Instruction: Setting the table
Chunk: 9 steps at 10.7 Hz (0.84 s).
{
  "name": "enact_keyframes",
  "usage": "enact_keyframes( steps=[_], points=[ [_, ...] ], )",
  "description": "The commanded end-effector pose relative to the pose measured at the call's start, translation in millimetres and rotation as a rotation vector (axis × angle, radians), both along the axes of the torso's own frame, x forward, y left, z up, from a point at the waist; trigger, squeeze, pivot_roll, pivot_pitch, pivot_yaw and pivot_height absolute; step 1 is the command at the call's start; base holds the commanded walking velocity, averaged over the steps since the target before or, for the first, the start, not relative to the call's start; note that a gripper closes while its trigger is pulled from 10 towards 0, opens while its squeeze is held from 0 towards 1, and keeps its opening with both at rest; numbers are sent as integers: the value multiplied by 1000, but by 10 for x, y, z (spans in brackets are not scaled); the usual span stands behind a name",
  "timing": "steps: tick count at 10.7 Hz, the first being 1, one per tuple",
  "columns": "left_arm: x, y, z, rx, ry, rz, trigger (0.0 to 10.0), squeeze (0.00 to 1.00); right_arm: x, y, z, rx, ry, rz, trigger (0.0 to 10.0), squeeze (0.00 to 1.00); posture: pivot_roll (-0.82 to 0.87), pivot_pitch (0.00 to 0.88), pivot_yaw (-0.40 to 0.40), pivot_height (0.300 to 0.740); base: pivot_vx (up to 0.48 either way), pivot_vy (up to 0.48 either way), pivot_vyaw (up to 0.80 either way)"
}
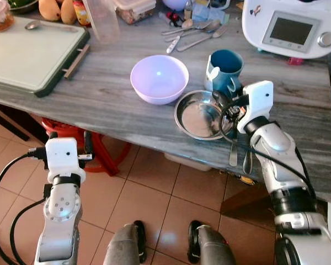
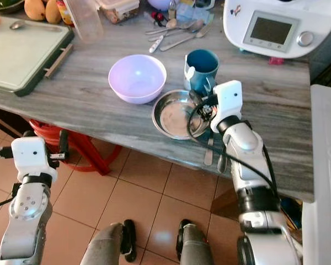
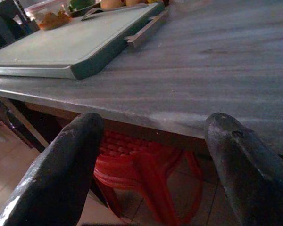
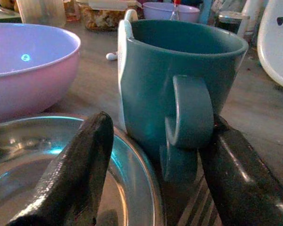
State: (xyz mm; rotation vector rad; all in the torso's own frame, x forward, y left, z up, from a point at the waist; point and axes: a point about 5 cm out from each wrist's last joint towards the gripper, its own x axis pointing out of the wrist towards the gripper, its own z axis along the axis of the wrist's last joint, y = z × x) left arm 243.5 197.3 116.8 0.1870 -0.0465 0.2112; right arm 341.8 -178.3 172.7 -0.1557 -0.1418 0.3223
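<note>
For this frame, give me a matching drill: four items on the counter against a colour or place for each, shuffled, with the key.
Items:
1. round plastic bowl
2. ceramic mug with handle
3. shallow steel dish
4. large cutting board

Descriptions:
A. teal, straight ahead of the right claw
B. lilac
C. pale green, on the counter's left side
D. shiny, at the counter's near edge

Pairs: 1-B, 2-A, 3-D, 4-C

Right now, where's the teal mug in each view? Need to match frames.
Left eye: teal mug right of centre, behind the steel plate.
Right eye: centre, behind the same plate.
Left wrist: not in it.
Right wrist: centre, handle facing the camera.
Shared landmark: the lilac bowl, to the mug's left.
</note>
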Motion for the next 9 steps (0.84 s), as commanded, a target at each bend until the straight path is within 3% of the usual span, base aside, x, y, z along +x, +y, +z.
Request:
enact_keyframes(
  steps=[1,6,9],
  points=[
    [-1,7,-35,-2,13,2,10000,0,-46,-1,14,-11,-6,-1,10000,1000,46,205,46,740,0,0,0],
    [94,5,-23,-10,-9,11,10000,0,-203,5,164,20,-128,-54,10000,1000,29,160,47,740,0,0,0],
    [139,1,-58,-22,-16,28,10000,0,-463,54,55,57,-164,-169,10000,1000,12,111,44,740,0,0,0]
  ],
)
